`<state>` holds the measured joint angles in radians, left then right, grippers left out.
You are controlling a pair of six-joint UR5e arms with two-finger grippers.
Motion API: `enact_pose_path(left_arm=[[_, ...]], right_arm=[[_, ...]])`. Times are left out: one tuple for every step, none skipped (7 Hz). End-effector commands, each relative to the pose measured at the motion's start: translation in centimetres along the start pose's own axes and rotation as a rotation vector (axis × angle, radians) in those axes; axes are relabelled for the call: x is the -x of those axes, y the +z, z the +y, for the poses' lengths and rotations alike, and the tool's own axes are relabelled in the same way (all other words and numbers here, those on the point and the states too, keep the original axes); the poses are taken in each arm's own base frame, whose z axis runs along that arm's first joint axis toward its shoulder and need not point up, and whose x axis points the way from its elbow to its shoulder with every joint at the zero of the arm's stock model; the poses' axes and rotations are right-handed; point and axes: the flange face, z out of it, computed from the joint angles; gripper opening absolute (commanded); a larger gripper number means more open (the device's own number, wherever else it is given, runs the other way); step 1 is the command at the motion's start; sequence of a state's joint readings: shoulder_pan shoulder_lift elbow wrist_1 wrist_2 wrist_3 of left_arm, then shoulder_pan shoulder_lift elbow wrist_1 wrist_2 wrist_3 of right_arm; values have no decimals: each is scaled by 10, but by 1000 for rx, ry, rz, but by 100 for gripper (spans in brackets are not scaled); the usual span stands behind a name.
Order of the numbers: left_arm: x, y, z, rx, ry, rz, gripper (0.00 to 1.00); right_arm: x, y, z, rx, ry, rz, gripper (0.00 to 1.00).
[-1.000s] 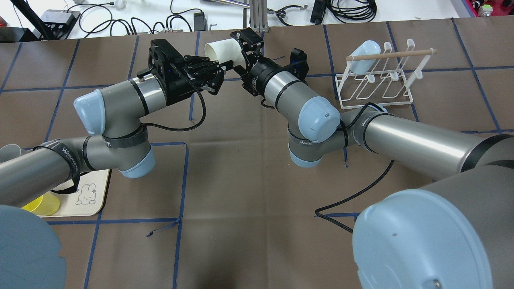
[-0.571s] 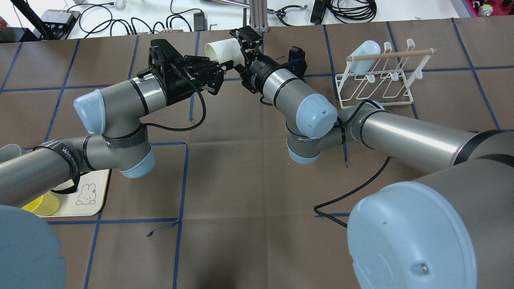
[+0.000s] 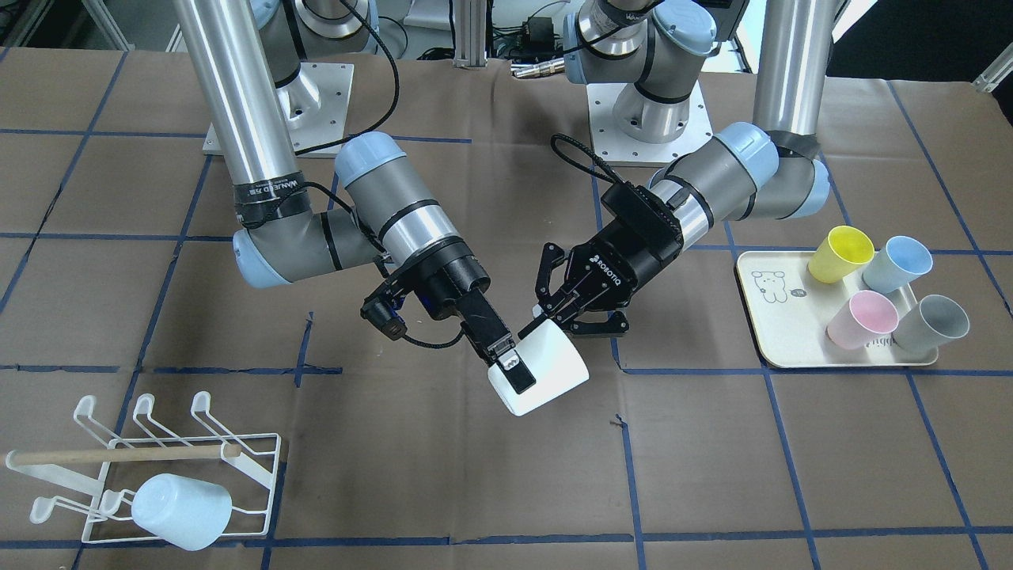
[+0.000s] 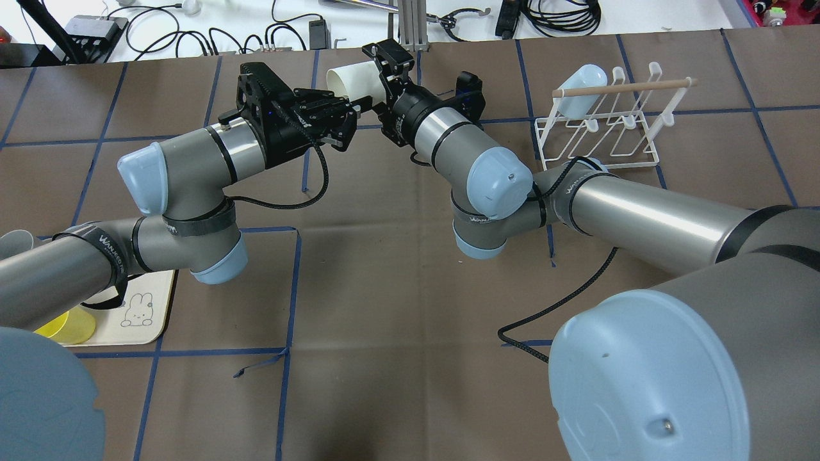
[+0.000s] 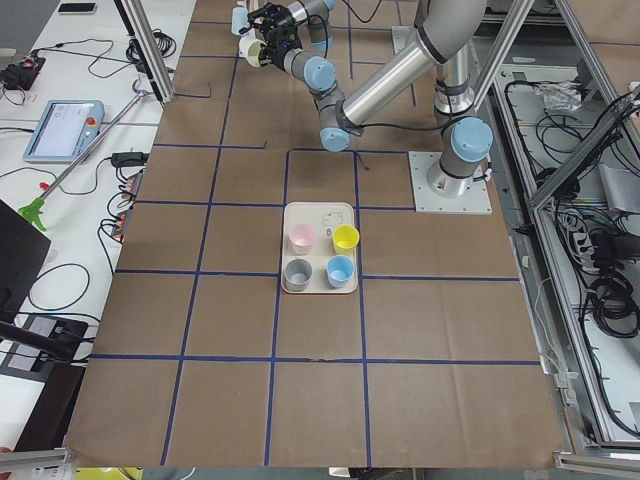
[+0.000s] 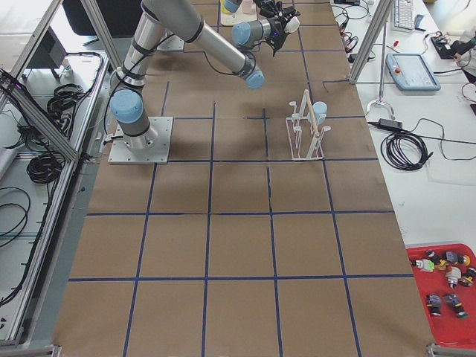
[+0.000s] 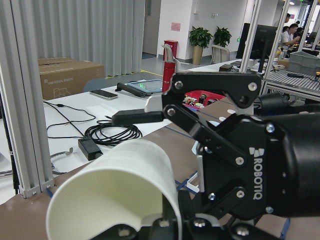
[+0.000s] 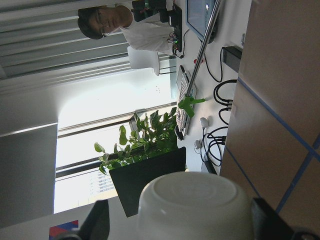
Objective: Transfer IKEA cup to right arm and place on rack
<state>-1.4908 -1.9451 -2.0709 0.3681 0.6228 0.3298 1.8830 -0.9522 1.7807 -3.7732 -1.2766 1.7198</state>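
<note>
A white IKEA cup (image 3: 554, 360) hangs on its side above the table's middle, and also shows in the overhead view (image 4: 349, 80). My left gripper (image 3: 554, 321), the ROBOTIQ one, is shut on the cup's rim end (image 7: 120, 190). My right gripper (image 3: 518, 376), with slim flat fingers, is open and straddles the cup's base end. One finger lies along the cup's side. In the right wrist view the cup's base (image 8: 195, 205) sits between the two fingers with a gap on one side. The white wire rack (image 3: 253, 467) stands on the table, also in the overhead view (image 4: 602, 137).
A pale blue cup (image 3: 180, 511) hangs on the rack under its wooden dowel (image 3: 119, 455). A cream tray (image 3: 779, 332) with a bear drawing holds yellow (image 3: 839, 253), blue (image 3: 894, 261), pink (image 3: 861, 317) and grey (image 3: 930, 324) cups. Black cables trail from both wrists.
My right arm has moved further toward the cup, so its fingers reach further along it. The left arm and the cup have stayed still.
</note>
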Motion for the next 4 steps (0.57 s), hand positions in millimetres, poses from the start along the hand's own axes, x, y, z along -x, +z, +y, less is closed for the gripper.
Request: enact_pose_path(left_arm=[[0,0,0,0,0,0,1],[0,0,0,0,0,0,1],[0,0,0,0,0,0,1],[0,0,0,0,0,0,1]], right_arm=[[-1,1,1,4,13,2,98],[-5,6,1,6,14,7,98],[-1,9,3,8,11,-3,98],[-3,9,3,9,11,0,98]])
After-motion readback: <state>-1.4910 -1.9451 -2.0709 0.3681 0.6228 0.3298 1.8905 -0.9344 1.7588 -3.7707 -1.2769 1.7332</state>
